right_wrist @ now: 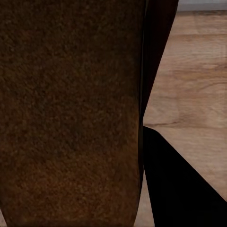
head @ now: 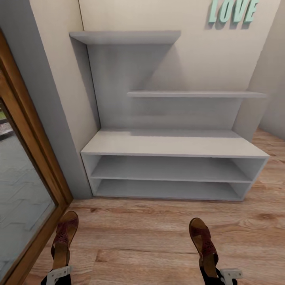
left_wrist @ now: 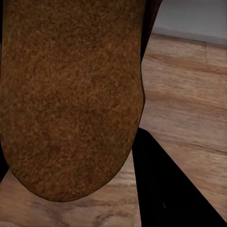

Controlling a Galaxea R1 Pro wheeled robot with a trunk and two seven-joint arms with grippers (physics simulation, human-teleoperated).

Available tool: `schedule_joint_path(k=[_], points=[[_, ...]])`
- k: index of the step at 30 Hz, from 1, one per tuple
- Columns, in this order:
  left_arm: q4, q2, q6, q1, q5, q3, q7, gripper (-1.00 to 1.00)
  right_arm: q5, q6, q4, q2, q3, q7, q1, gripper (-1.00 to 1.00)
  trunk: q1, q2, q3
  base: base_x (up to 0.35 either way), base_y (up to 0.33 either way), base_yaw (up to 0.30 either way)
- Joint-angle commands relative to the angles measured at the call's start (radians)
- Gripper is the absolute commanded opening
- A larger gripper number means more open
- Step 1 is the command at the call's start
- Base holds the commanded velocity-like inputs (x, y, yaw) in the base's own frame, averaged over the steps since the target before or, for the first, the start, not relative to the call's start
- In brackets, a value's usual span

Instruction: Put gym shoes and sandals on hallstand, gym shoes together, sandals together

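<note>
Sandals [head: 64,237] [head: 202,241] partly hide both grippers' fingers, each pinched in jaws at 7 and 5 o'clock, facing the rack [head: 174,144].

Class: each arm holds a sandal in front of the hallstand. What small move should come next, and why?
Probably carry both arms forward and up toward the bench top of the hallstand. The left tool holds one sandal and the right tool the other sandal. Both sit above the corridor floor, short of the rack, whose shelves look bare.

sandal [right_wrist: 71,113] sole close up | dark tool finger [right_wrist: 179,184] beside | floor [right_wrist: 198,71] beyond
</note>
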Motion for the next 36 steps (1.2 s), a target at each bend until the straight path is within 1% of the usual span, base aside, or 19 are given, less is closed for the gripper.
schedule_joint_path(k=[1,8,9,10,11,12,13,14,16,19,20,21,23,24,25,27,29,30,36], points=[[0.001,0.000,-0.001,-0.001,0.008,0.002,-0.008,-1.00,0.000,-0.001,0.000,0.001,-0.006,0.010,-0.001,-1.00,0.000,0.000,-0.001,0.021,0.057,0.000],[0.001,-0.001,0.002,-0.001,0.001,-0.002,-0.008,-1.00,-0.002,0.000,-0.001,0.001,-0.007,0.010,0.000,-1.00,0.000,0.000,-0.001,0.004,0.010,-0.036],[0.002,-0.006,0.012,-0.006,-0.004,-0.005,-0.004,-1.00,-0.003,0.002,-0.001,-0.010,-0.033,0.007,0.000,-1.00,0.000,0.000,-0.001,0.000,0.000,-0.002],[0.002,-0.006,0.015,-0.007,-0.004,-0.005,-0.004,-1.00,-0.003,0.002,-0.002,-0.011,-0.042,0.006,0.000,-1.00,0.000,0.000,-0.001,0.000,0.000,-0.001],[0.002,-0.007,0.034,-0.010,-0.004,-0.005,-0.004,-1.00,-0.003,0.002,-0.005,-0.014,-0.084,0.006,0.000,-1.00,0.000,0.000,-0.001,0.000,0.000,0.000],[0.001,-0.007,0.047,-0.011,-0.004,-0.005,-0.003,-1.00,-0.003,0.002,-0.006,-0.016,-0.103,0.007,0.000,-1.00,0.000,0.000,-0.001,0.000,0.000,0.000],[-0.014,-0.016,0.213,-0.053,-0.019,-0.016,-0.006,-1.00,-0.003,0.006,-0.010,-0.058,-0.272,0.010,0.000,-1.00,0.000,0.000,-0.001,0.000,0.000,0.000],[-0.014,-0.018,0.254,-0.080,-0.026,-0.023,-0.007,-1.00,-0.003,0.007,-0.012,-0.064,-0.298,0.010,-0.001,-1.00,0.000,0.000,-0.001,0.000,0.000,0.000],[-0.014,-0.021,0.306,-0.124,-0.036,-0.037,-0.007,-1.00,-0.002,0.008,-0.013,-0.077,-0.322,0.010,-0.001,-1.00,0.000,0.000,-0.001,0.000,0.000,0.000],[-0.014,-0.026,0.369,-0.190,-0.044,-0.067,-0.005,-1.00,-0.003,0.010,-0.012,-0.100,-0.337,0.009,-0.001,-1.00,0.000,0.000,-0.001,0.000,0.000,0.000],[-0.014,-0.028,0.388,-0.208,-0.045,-0.078,-0.005,-1.00,-0.003,0.010,-0.012,-0.105,-0.339,0.009,-0.001,-1.00,0.000,0.000,-0.001,0.000,0.000,0.000],[-0.014,-0.033,0.429,-0.242,-0.047,-0.101,-0.004,-1.00,-0.003,0.010,-0.012,-0.111,-0.342,0.009,-0.001,-1.00,0.000,0.000,-0.001,0.000,0.000,0.000],[-0.014,-0.042,0.473,-0.274,-0.048,-0.126,0.000,-1.00,-0.003,0.011,-0.011,-0.115,-0.343,0.009,-0.001,-1.00,0.000,0.000,-0.001,0.000,0.000,0.000],[-0.014,-0.049,0.500,-0.292,-0.049,-0.140,0.002,-1.00,-0.004,0.011,-0.011,-0.116,-0.344,0.008,-0.001,-1.00,0.000,0.000,-0.001,0.000,0.000,0.000],[-0.015,-0.063,0.551,-0.327,-0.050,-0.164,0.005,-1.00,-0.004,0.011,-0.011,-0.118,-0.345,0.008,-0.001,-1.00,0.000,0.000,-0.001,0.000,0.000,0.000],[-0.015,-0.086,0.630,-0.384,-0.052,-0.195,0.008,-1.00,-0.004,0.011,-0.012,-0.121,-0.346,0.007,-0.001,-1.00,0.000,0.000,-0.001,0.000,0.000,0.000],[-0.014,-0.099,0.674,-0.425,-0.052,-0.206,0.010,-1.00,-0.002,0.011,-0.011,-0.120,-0.345,0.007,-0.001,-1.00,0.000,0.000,-0.001,0.000,0.000,0.000],[-0.007,-0.111,0.723,-0.479,-0.051,-0.212,0.011,-1.00,-0.001,0.012,-0.012,-0.120,-0.344,0.007,-0.001,-1.00,0.000,0.000,-0.001,0.000,0.000,0.000],[-0.002,-0.143,0.804,-0.558,-0.053,-0.218,0.016,-1.00,-0.001,0.015,-0.014,-0.119,-0.341,0.007,-0.001,-1.00,0.000,0.000,-0.001,0.000,0.000,0.000]])
